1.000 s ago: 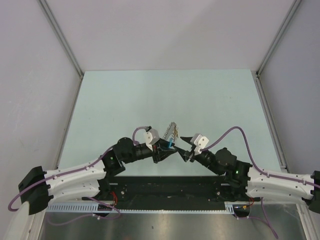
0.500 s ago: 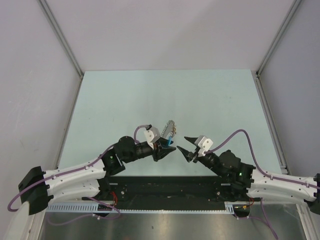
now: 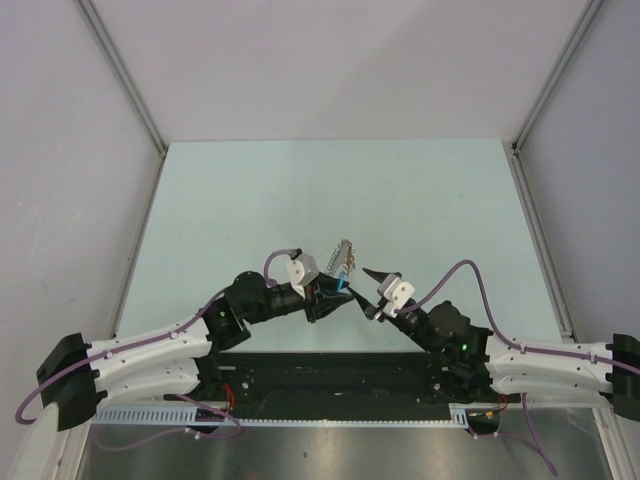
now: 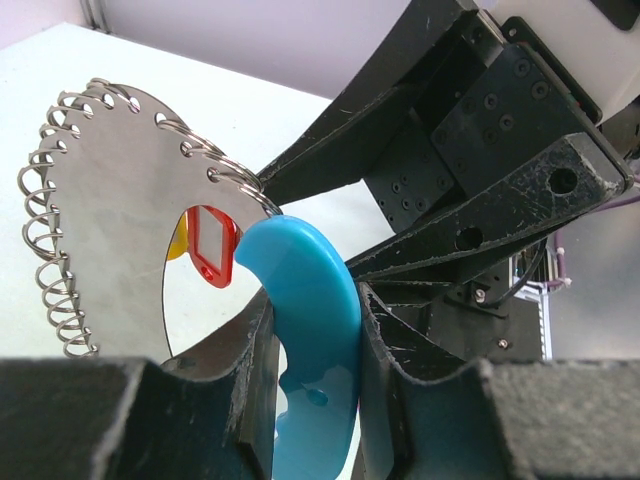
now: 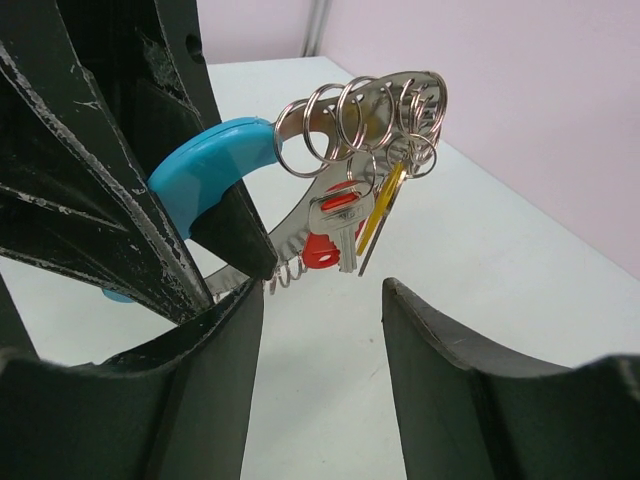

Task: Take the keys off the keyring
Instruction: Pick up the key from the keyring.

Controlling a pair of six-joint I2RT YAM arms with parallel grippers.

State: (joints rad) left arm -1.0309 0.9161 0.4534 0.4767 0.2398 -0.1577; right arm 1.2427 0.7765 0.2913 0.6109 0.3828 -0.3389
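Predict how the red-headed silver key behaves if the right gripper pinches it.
Hanging from a wire ring, the red-headed silver key likely swings when nudged. Its flat metal may slip. The left gripper's clamp on the blue plastic arc should anchor the ring.

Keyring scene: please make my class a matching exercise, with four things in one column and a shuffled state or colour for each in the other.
Things
1. keyring
2. keys
3. right gripper
4. table

States or colours
A. open, holding nothing
B. hanging from small rings
C. clamped by its blue arc in the left gripper
D. pale green

Pairs: 1-C, 2-B, 3-A, 4-D
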